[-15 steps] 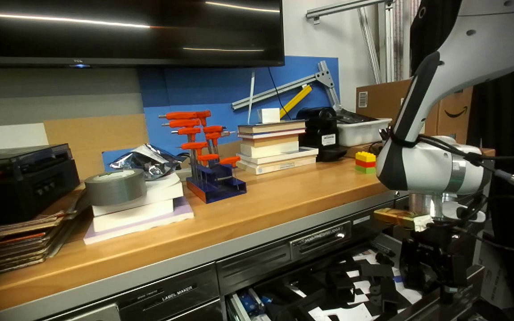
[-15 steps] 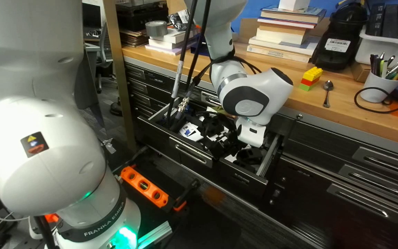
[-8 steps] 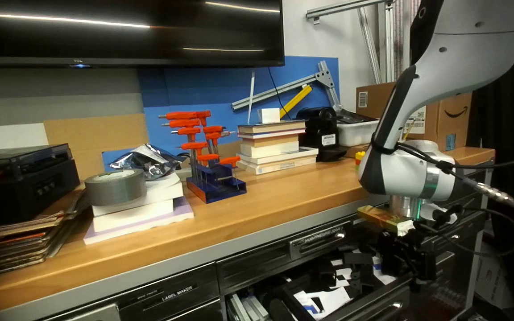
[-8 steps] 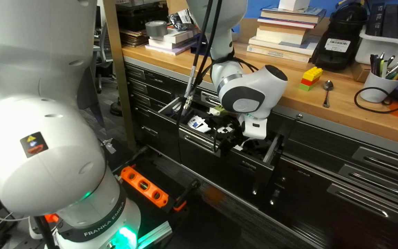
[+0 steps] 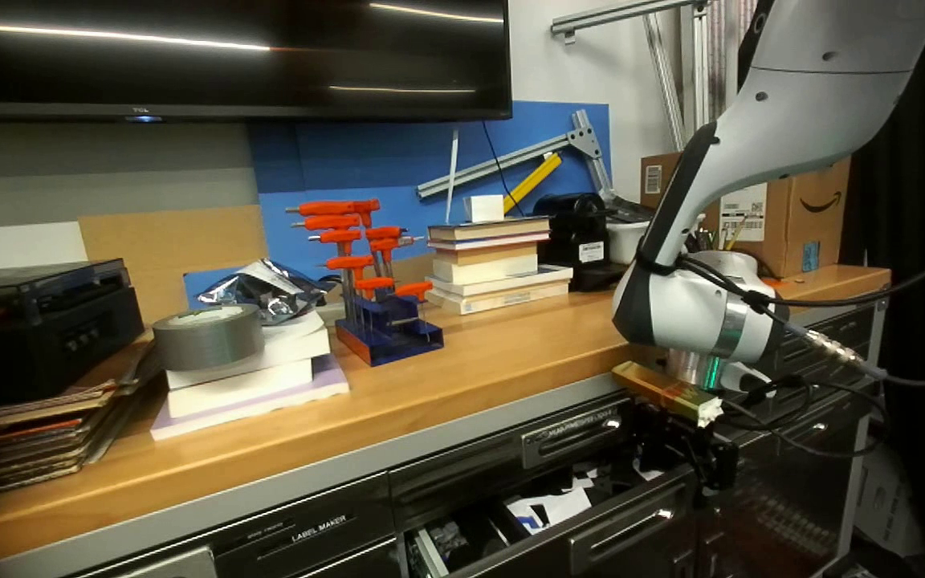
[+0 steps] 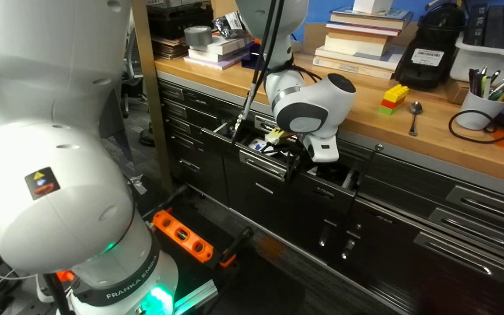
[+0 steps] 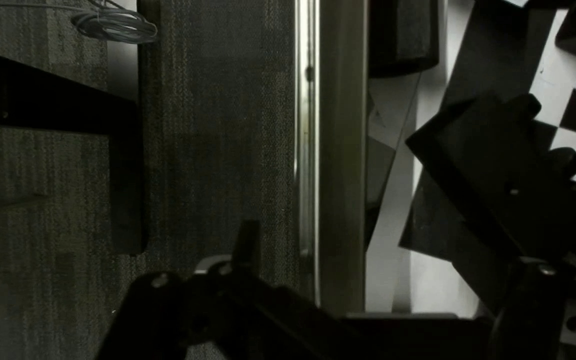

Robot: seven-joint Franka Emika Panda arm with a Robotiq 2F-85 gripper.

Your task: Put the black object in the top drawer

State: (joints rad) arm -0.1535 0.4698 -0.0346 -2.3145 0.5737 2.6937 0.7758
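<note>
The top drawer is pulled partly out in both exterior views (image 5: 631,530) (image 6: 254,177). Its front rim (image 7: 340,175) runs up the wrist view. My gripper (image 5: 703,478) is at the drawer front, also in an exterior view (image 6: 293,168). In the wrist view my gripper (image 7: 388,260) has its fingers wide apart, one outside the rim, one on the inner side. Nothing shows held between them. Several dark pieces (image 7: 498,170) lie in the drawer on black-and-white sheets. I cannot tell which of them, if any, is the small black object.
A yellow-orange item (image 5: 663,393) sits by my wrist. The wooden counter (image 5: 503,353) above bears stacked books (image 5: 499,269), a black boxy device (image 5: 583,241) and red-handled tools (image 5: 350,241). A toy brick stack (image 6: 393,99) and a spoon (image 6: 414,118) lie near its edge.
The drawer has slid inward toward the cabinet, so less of its inside shows. My gripper has moved inward along with the drawer front.
</note>
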